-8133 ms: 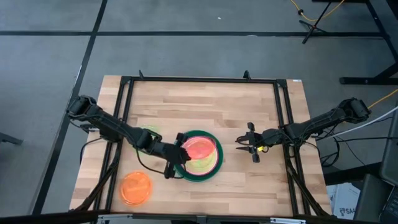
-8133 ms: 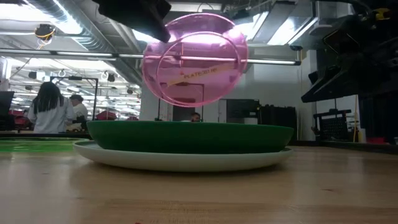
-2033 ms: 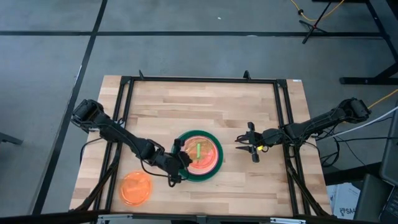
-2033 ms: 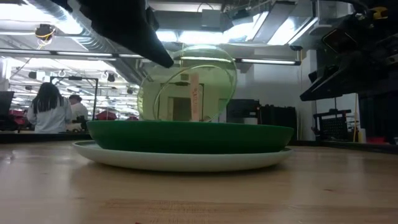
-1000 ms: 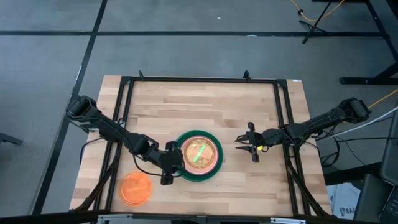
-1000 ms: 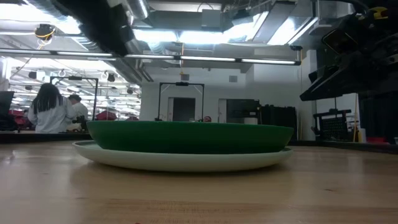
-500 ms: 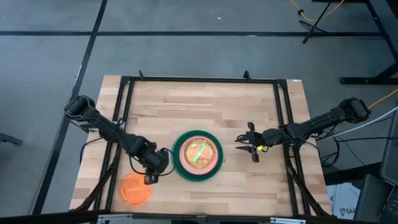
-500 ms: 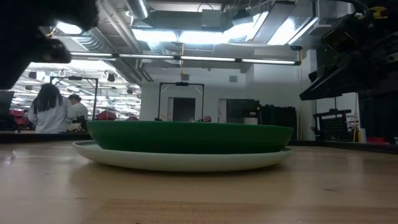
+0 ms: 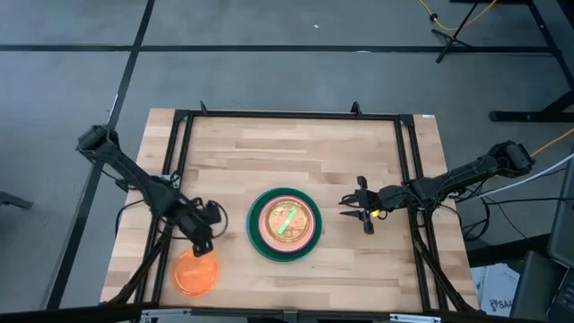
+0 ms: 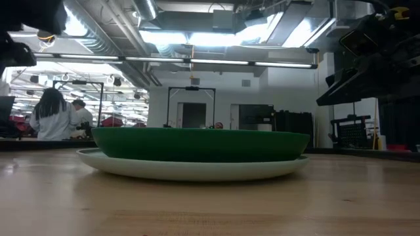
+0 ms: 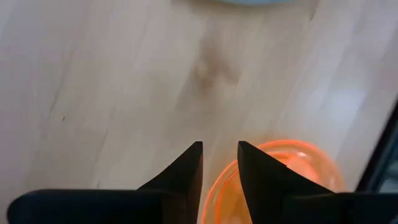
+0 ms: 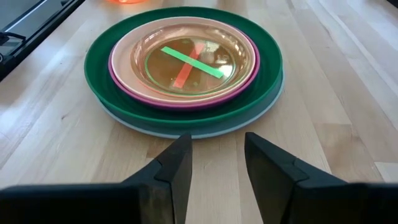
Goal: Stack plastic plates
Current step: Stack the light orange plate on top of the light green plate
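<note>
A stack of plastic plates (image 9: 285, 224) stands at the table's middle: a light blue plate (image 12: 186, 129) at the bottom, then dark green (image 12: 99, 62), magenta (image 12: 186, 103), peach (image 12: 127, 50) and translucent lime green (image 12: 205, 74). It also shows in the low view (image 10: 200, 144). A single orange plate (image 9: 195, 274) lies flat on the wood at the near left. My left gripper (image 9: 200, 249) is open and empty over the orange plate's far rim (image 11: 292, 163). My right gripper (image 9: 352, 208) is open and empty to the right of the stack (image 12: 214, 155).
A black frame (image 9: 179, 144) runs along the table's left, far and right sides. Bare wood lies on the far side of the stack and near the front edge (image 9: 359, 278). People (image 10: 56, 115) stand far off in the room behind.
My left gripper has drawn away from the stack's left rim toward the table's left edge and now stands over the orange plate, turned toward the near edge. The lime green plate stays lying on top of the stack.
</note>
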`<state>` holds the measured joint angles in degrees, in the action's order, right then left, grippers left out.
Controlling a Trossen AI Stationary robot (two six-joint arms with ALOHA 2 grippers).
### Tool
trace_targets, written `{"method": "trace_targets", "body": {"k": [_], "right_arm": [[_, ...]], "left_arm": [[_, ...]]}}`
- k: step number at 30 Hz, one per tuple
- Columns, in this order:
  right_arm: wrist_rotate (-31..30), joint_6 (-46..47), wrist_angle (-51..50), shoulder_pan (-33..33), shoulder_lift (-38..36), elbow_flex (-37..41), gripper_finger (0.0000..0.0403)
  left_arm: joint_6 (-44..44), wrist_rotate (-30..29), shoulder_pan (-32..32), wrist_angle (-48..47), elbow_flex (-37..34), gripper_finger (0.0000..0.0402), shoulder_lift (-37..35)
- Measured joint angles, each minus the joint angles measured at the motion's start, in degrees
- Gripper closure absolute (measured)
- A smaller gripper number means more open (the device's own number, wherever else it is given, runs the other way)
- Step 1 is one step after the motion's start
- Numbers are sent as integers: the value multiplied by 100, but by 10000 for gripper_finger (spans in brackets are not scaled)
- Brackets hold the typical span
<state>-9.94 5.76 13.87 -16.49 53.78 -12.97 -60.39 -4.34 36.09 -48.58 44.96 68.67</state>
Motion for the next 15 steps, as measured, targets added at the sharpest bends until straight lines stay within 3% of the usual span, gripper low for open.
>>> {"method": "trace_targets", "body": {"k": [6,15], "right_arm": [[1,0,2,0,0,0,262],[3,-3,6,0,-2,0,262]], "left_arm": [[-1198,-876,292,619,-594,308,-882],[-1920,-183,54,2119,-1422,281,-719]]}}
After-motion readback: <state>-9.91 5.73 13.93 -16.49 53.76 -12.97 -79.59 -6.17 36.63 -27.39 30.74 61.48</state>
